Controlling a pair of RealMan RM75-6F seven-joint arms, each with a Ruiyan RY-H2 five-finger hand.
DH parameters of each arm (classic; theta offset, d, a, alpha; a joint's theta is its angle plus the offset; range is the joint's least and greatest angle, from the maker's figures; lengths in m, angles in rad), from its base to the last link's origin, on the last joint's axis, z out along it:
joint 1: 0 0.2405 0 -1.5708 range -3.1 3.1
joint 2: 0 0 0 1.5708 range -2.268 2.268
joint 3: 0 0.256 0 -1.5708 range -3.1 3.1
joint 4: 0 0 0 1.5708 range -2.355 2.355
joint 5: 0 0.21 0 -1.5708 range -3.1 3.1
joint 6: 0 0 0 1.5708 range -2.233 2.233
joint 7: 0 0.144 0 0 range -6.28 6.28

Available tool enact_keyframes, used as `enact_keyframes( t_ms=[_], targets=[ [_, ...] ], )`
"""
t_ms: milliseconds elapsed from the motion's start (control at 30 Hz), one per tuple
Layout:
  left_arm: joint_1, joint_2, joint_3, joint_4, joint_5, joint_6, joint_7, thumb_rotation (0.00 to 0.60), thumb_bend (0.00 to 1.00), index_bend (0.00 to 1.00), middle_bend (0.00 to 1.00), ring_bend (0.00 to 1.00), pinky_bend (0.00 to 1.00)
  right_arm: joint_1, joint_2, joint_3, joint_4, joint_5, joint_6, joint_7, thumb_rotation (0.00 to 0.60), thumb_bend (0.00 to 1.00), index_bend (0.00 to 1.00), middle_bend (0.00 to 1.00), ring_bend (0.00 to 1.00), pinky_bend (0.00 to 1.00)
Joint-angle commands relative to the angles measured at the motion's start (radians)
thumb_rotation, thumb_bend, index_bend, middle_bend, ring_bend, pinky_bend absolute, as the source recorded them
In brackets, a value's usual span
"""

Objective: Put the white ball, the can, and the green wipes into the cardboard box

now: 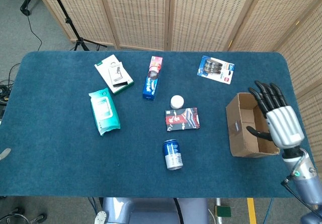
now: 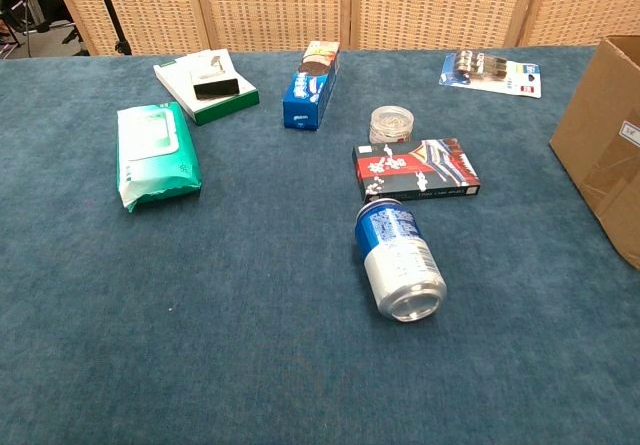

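Across the bench: blue carpet-like cover on the bench (image 1: 60, 148), everything lying on it; wicker screens stand behind.
Cardboard box: cardboard box (image 1: 241, 126) sits open-topped near my right edge of the bench, plain brown, a small pale label on its outer left wall; the chest view catches only that wall (image 2: 605, 155) at its right border.
My right hand: my right hand (image 1: 275, 118) hovers over the box's right side, fingers spread apart and straight, thumb out to the side, nothing in it; only the head view shows it.
My left hand: neither view shows it clearly, so I cannot speak of it.
Green wipes: green wipes (image 1: 104, 111) lie flat toward the left, a soft mint-green pack with a paler flap on top; print too small to read. Also in the chest view (image 2: 156, 155).
White and green box: white and green box (image 1: 114, 74) lies beyond the wipes, a small white and black box lying on it.
Blue carton: blue carton (image 1: 152, 78) lies lengthwise near the middle back, pink at its far end.
Red and black packet: red and black packet (image 1: 182, 119) lies flat, between the ball and the can.
Blister card: blister card (image 1: 216, 69) lies at the back right, dark items under plastic.
Can: can (image 1: 172, 154) lies on its side nearest me, blue upper half, silver lower half; chest view shows its end (image 2: 399, 258) facing the camera, lettering unreadable.
White ball: white ball (image 1: 176, 101) sits just behind the packet; from above it looks plain white, while in the chest view (image 2: 391, 123) it looks like a squat, translucent round.
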State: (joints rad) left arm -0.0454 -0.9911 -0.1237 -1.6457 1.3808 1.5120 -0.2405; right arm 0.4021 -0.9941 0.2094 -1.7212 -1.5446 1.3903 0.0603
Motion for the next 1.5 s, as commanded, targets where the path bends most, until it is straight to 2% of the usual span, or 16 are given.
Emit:
enact_keyframes(
  t_ms=[33, 167, 333, 467, 600, 733, 900, 1133, 1300, 1500],
  targets=[
    [0.000, 0.002, -0.002, -0.001, -0.003, -0.001, -0.004, 0.600, 0.00, 0.00, 0.00, 0.00, 0.04, 0.218, 0.015, 0.138, -0.079, 0.193, -0.256, -0.174, 0.600, 0.00, 0.00, 0.00, 0.00, 0.00],
    [-0.003, 0.004, -0.011, 0.004, -0.022, -0.012, -0.014, 0.600, 0.00, 0.00, 0.00, 0.00, 0.04, 0.336, -0.078, 0.176, -0.009, 0.336, -0.376, -0.261, 0.600, 0.00, 0.00, 0.00, 0.00, 0.03],
    [-0.014, 0.005, -0.014, 0.011, -0.038, -0.041, -0.017, 0.600, 0.00, 0.00, 0.00, 0.00, 0.04, 0.456, -0.189, 0.193, 0.100, 0.475, -0.458, -0.368, 0.600, 0.00, 0.05, 0.01, 0.00, 0.12],
    [-0.026, 0.003, -0.012, 0.018, -0.044, -0.071, -0.012, 0.600, 0.00, 0.00, 0.00, 0.00, 0.04, 0.541, -0.283, 0.170, 0.206, 0.586, -0.513, -0.482, 0.600, 0.00, 0.05, 0.02, 0.00, 0.16],
    [-0.035, 0.002, -0.013, 0.022, -0.048, -0.088, -0.006, 0.600, 0.00, 0.00, 0.00, 0.00, 0.04, 0.595, -0.370, 0.137, 0.300, 0.688, -0.568, -0.544, 0.600, 0.00, 0.05, 0.03, 0.00, 0.17],
    [-0.043, 0.000, -0.014, 0.025, -0.059, -0.104, 0.002, 0.600, 0.00, 0.00, 0.00, 0.00, 0.04, 0.639, -0.455, 0.099, 0.393, 0.772, -0.600, -0.599, 0.600, 0.00, 0.05, 0.10, 0.03, 0.19],
    [-0.055, 0.001, -0.019, 0.028, -0.086, -0.138, 0.009, 0.600, 0.00, 0.00, 0.00, 0.00, 0.04, 0.671, -0.549, 0.059, 0.482, 0.809, -0.625, -0.629, 0.600, 0.00, 0.05, 0.17, 0.14, 0.19],
    [-0.061, -0.002, -0.023, 0.029, -0.103, -0.151, 0.021, 0.600, 0.00, 0.00, 0.00, 0.00, 0.04, 0.701, -0.637, 0.040, 0.578, 0.832, -0.660, -0.628, 0.600, 0.00, 0.09, 0.18, 0.14, 0.19],
    [-0.073, -0.004, -0.026, 0.036, -0.126, -0.181, 0.026, 0.600, 0.00, 0.00, 0.00, 0.00, 0.04, 0.707, -0.695, 0.033, 0.663, 0.836, -0.689, -0.599, 0.600, 0.05, 0.09, 0.18, 0.15, 0.20],
    [-0.079, -0.008, -0.030, 0.037, -0.140, -0.191, 0.039, 0.600, 0.00, 0.00, 0.00, 0.00, 0.04, 0.714, -0.748, 0.047, 0.767, 0.814, -0.732, -0.529, 0.600, 0.05, 0.09, 0.18, 0.15, 0.20]
  ],
)
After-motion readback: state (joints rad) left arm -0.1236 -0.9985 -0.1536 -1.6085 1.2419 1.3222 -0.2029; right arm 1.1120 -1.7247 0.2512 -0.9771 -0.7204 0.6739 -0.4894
